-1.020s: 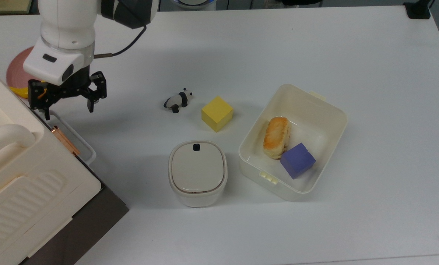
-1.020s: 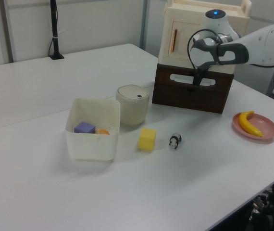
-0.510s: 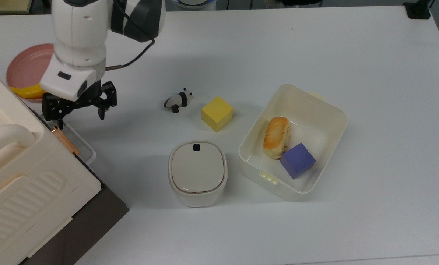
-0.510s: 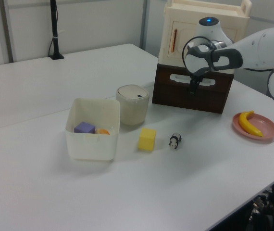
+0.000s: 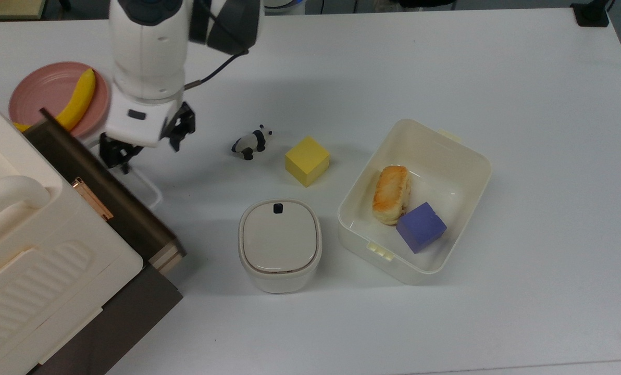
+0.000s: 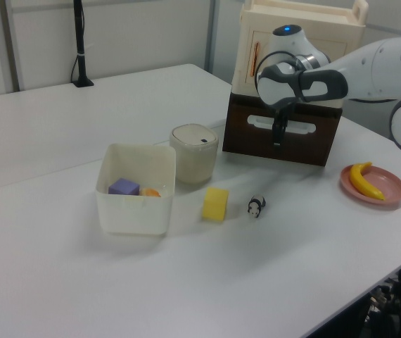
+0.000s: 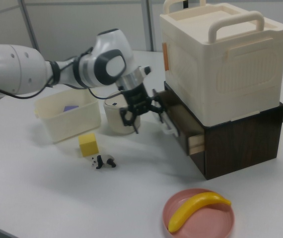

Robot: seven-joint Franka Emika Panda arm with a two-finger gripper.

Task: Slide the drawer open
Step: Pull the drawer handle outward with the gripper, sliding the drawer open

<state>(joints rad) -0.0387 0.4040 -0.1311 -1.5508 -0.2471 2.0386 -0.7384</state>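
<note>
Already the drawer (image 5: 102, 192), at nine o'clock on the table (image 5: 446, 67), juts partway out. Hooked on its handle (image 5: 146, 187) is the gripper (image 5: 144, 143), fingers spread fairly wide. Judging by this, pulling continues toward two o'clock.

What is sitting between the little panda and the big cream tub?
In the top view, the yellow cube sits on the table between the panda and the cream tub. It touches neither of them.
</note>
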